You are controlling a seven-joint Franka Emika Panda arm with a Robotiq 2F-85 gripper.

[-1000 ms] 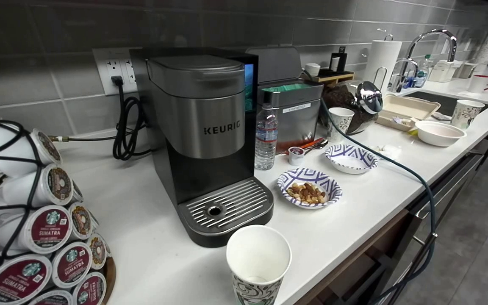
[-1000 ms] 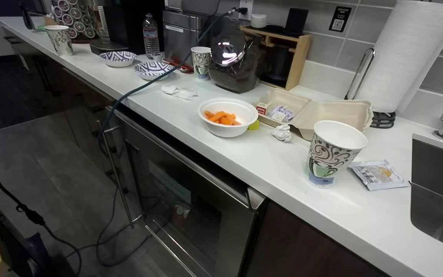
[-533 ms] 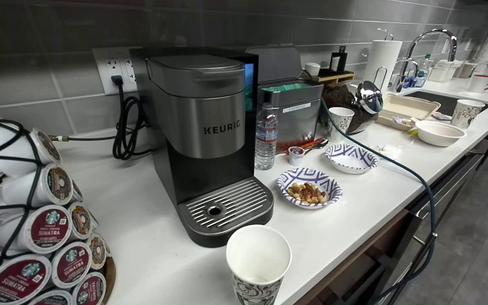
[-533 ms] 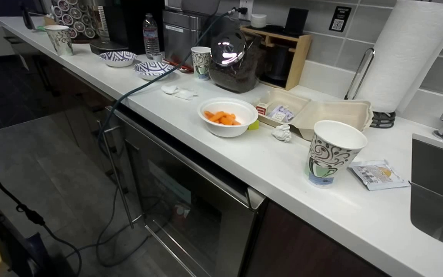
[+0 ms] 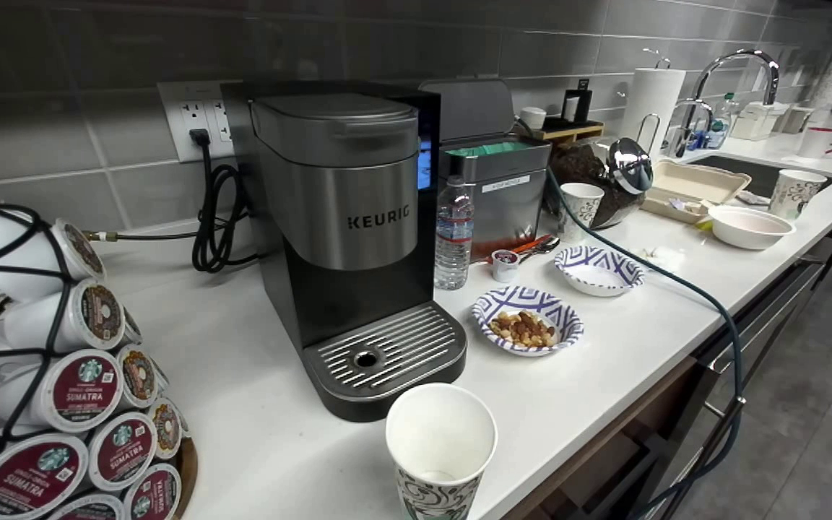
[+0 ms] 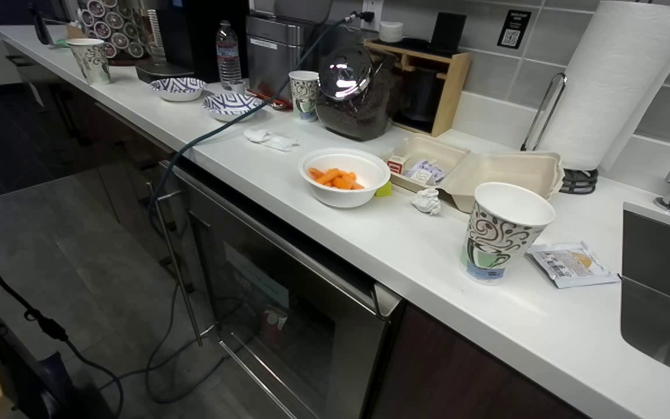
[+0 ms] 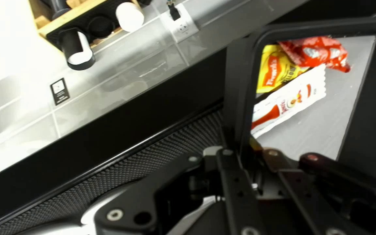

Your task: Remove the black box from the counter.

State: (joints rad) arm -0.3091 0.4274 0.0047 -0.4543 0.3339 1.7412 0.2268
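The bench carries three loose paper cups, plus two patterned bowls toward its front edge; the tool, pressed together, pinches one black box by its wall (at least three packets inside).

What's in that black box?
In the black box: a yellow French's packet, likely mustard, a crumpled red packet and a white packet with red print. Whatever lies behind the gripper or under the packets is hidden.
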